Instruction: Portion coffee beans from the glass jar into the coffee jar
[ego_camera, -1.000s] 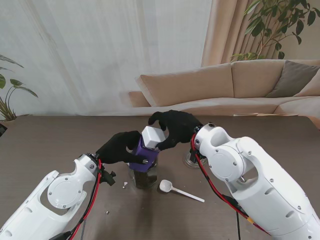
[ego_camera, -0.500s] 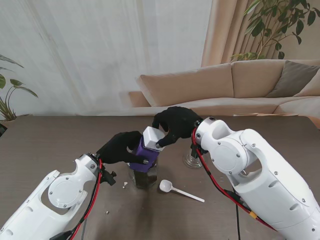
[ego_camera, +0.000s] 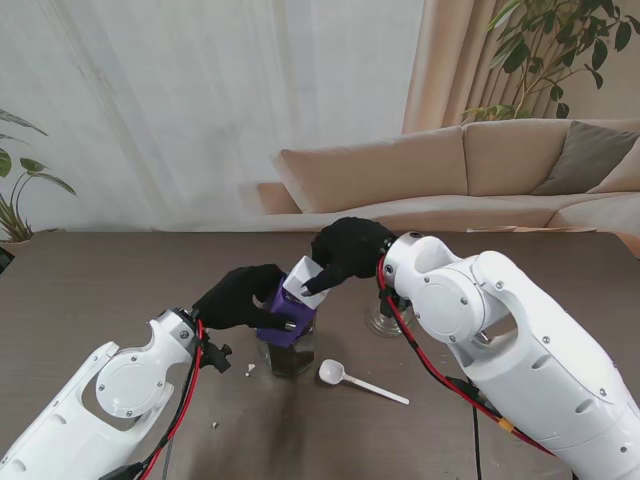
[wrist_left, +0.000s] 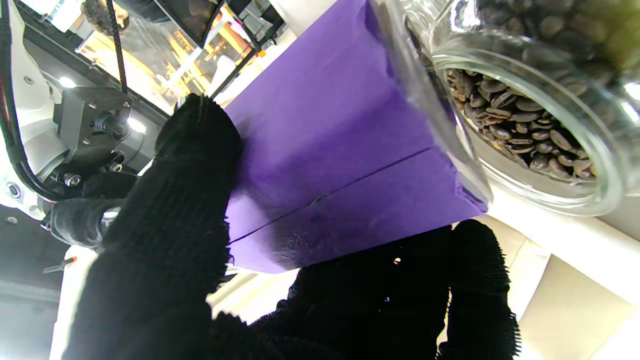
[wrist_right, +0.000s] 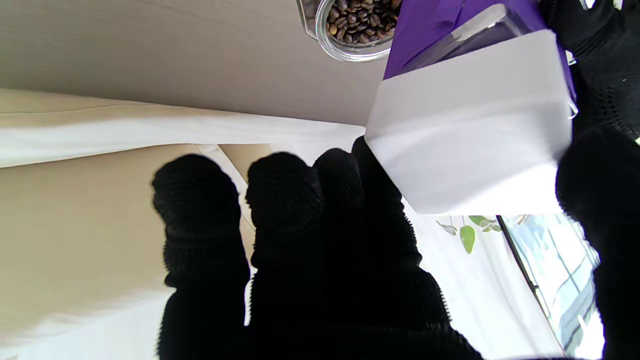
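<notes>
While both black-gloved hands meet over the middle of the table (ego_camera: 120, 270), they share one object: a purple container (ego_camera: 283, 310) with a white upper section (ego_camera: 308, 283), tilted so that its white end leans up and to the right. The left hand (ego_camera: 238, 295) grasps the purple part from the left side; in the left wrist view its thumb (wrist_left: 192, 165) lies flat against one purple face and the other fingers (wrist_left: 450, 270) wrap under the edge, so the grip is closed on the container. The right hand (ego_camera: 345, 250) takes the white section from the far right. In the right wrist view its thumb (wrist_right: 595, 165) presses one side of the white block (wrist_right: 470, 125), one finger touches the opposite side, and the remaining fingers (wrist_right: 200, 200) are curled beside it without touching it.

Directly beneath the container stands the glass jar (ego_camera: 288, 355), holding dark coffee beans (wrist_left: 510, 130); its round open mouth shows in both wrist views, close against the purple wall. From the stand camera the container and the left hand cover the jar's top, so only its lower body is visible. A white scoop (ego_camera: 358, 381) lies on the table just right of the jar, bowl toward it. Behind the right forearm a clear glass object (ego_camera: 383, 318) is mostly hidden, and what it is cannot be made out. Small pale specks (ego_camera: 250, 369) on the table near the jar are too small to identify.
</notes>
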